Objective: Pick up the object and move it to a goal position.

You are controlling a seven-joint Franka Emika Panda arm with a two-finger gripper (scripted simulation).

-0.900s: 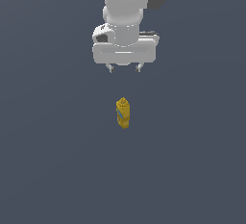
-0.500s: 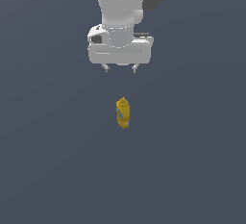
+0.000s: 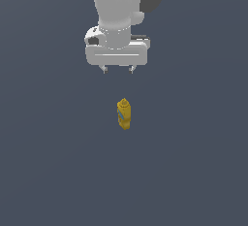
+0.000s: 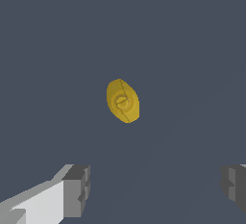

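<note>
The object, a small yellow bottle (image 3: 124,114) with a tapered cap and a blue label patch, stands upright on the dark grey floor. In the exterior view my white gripper (image 3: 117,70) hangs above it and slightly toward that view's left, well apart from the cap. Its two short fingertips point down with a wide gap and nothing between them. The wrist view looks straight down on the bottle's cap (image 4: 123,101), with my grey finger pads (image 4: 77,190) spread far apart at the frame's edge.
A plain dark grey surface (image 3: 193,171) fills both views. No other objects or edges show.
The arm has moved toward the exterior view's left. The bottle has stayed in place. The fingers remain spread.
</note>
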